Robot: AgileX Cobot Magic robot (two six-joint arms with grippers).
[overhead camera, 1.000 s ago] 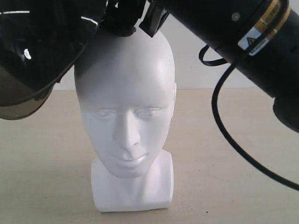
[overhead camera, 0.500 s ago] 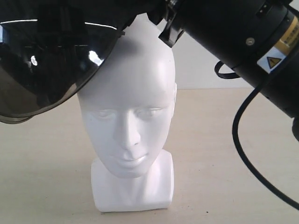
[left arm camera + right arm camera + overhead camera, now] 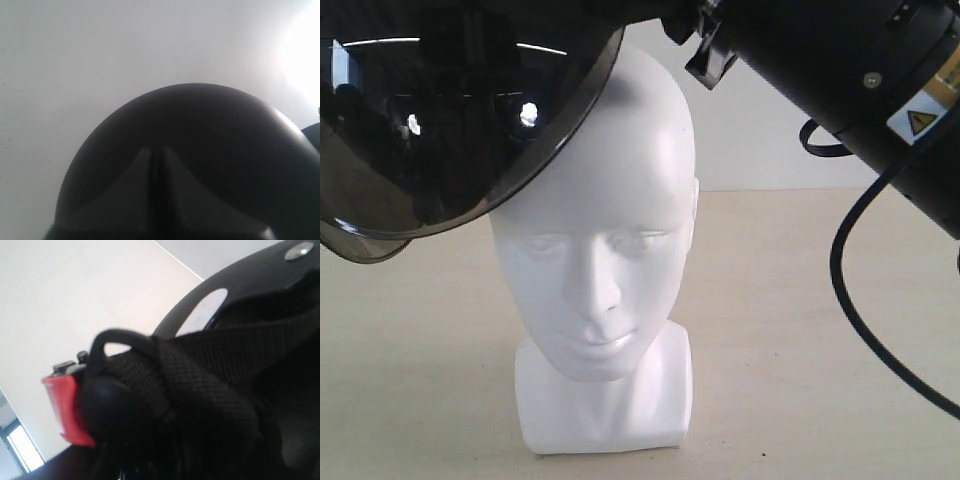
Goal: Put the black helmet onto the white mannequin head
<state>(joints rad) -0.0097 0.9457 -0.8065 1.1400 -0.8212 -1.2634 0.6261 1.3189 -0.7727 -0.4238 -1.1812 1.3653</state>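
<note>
About halfway, I'd say: the matte black rounded helmet hangs high and left of the glossy white mannequin head, not seated. Right claw looks clenched on it; left claw, can't tell.

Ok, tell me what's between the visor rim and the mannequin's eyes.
Nothing. In the exterior view only bare white forehead shows between the visor rim of the black helmet and the eyes of the white mannequin head.
</note>
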